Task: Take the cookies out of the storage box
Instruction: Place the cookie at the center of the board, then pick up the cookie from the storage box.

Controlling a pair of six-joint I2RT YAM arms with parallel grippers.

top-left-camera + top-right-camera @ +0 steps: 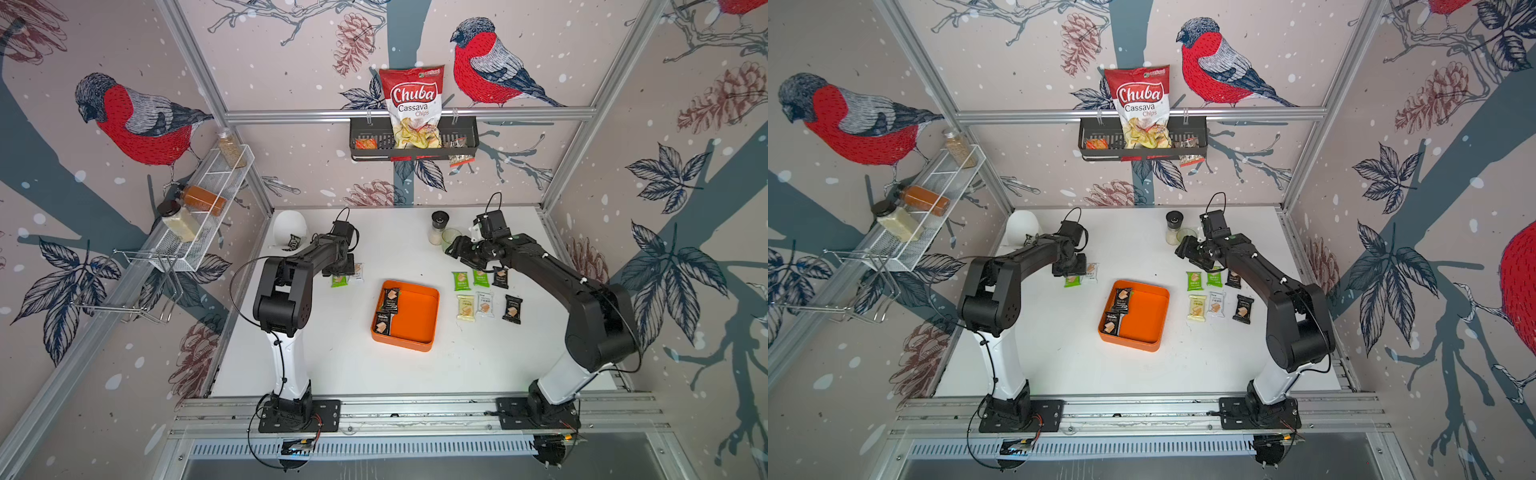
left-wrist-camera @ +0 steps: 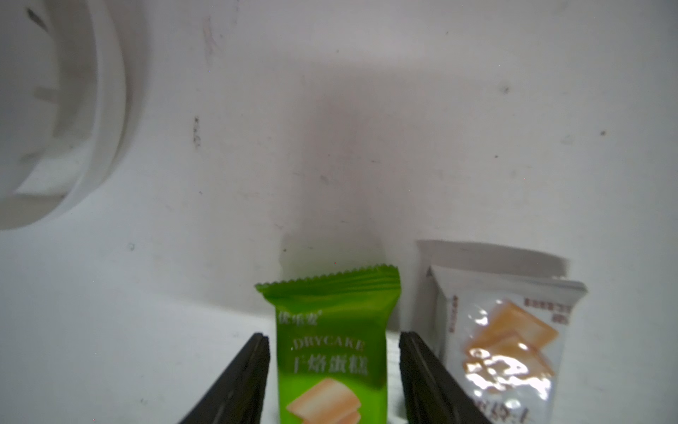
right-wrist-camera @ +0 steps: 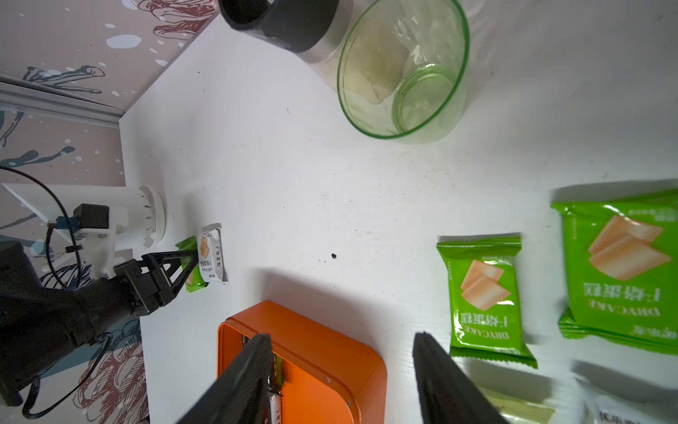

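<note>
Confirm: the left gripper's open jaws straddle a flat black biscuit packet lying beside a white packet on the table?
Wrong colour: the left gripper straddles a flat green biscuit packet, as the left wrist view shows. The white packet beside it is right.

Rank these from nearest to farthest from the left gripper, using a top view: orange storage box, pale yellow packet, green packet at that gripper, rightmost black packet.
From the left gripper, in a top view:
1. green packet, between its jaws.
2. storage box, mid-table.
3. pale yellow packet, just right of the box.
4. rightmost black packet, at the end of that row.
</note>
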